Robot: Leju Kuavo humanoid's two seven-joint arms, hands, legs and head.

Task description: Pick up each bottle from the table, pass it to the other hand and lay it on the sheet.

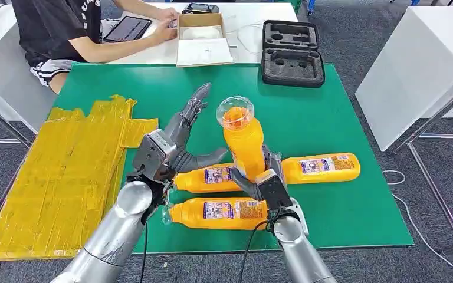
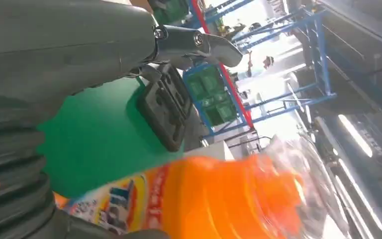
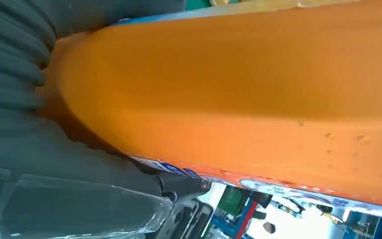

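My right hand [image 1: 263, 180] grips an orange bottle [image 1: 243, 140] by its lower body and holds it upright above the green table [image 1: 307, 118], clear cap up. The same bottle [image 3: 248, 84] runs across the right wrist view, and its capped end [image 2: 229, 199] shows in the left wrist view. My left hand [image 1: 174, 144] is beside it to the left, fingers spread and thumb [image 2: 199, 45] pointing at the bottle, holding nothing. Three more orange bottles lie on the table: one [image 1: 206, 178] under my hands, one [image 1: 215, 212] nearer the front edge, one [image 1: 324, 167] to the right. The yellow sheet [image 1: 71, 171] covers the table's left side.
A black foam case [image 1: 292, 53] sits open at the table's far right corner. Behind it on a white table are a cardboard box [image 1: 202, 38] and a tablet [image 1: 127, 28], with a seated person [image 1: 65, 29] reaching to the box. A white table [image 1: 419, 65] stands at right.
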